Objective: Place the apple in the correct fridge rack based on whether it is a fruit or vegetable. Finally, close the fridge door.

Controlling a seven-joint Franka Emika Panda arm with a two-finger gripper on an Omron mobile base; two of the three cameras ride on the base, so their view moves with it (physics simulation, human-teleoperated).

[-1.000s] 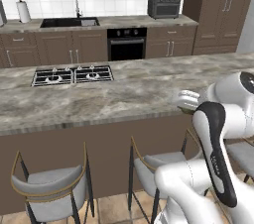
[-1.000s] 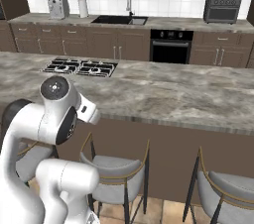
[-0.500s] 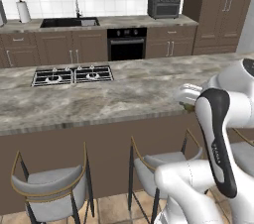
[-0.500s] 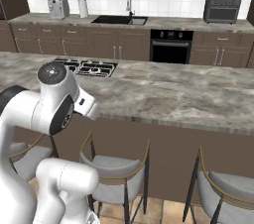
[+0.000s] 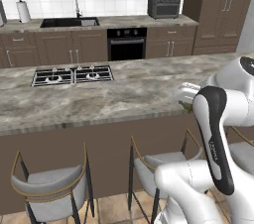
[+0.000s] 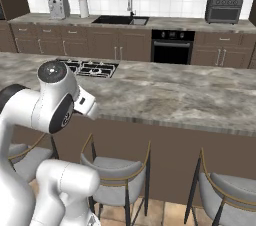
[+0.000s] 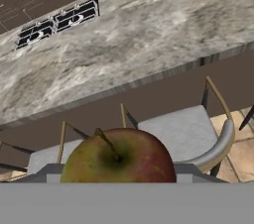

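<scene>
In my hand view the apple (image 7: 119,156) sits at bottom centre, pinched between the gripper (image 7: 118,173) jaws, stem up, with the marble island counter (image 7: 149,34) across the upper frame.

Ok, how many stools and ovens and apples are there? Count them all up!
Grey padded stools with thin metal frames: 3
Black built-in oven: 1
Dark countertop toaster oven: 1
Round green-and-red apple with a stem: 1
Total: 6
</scene>
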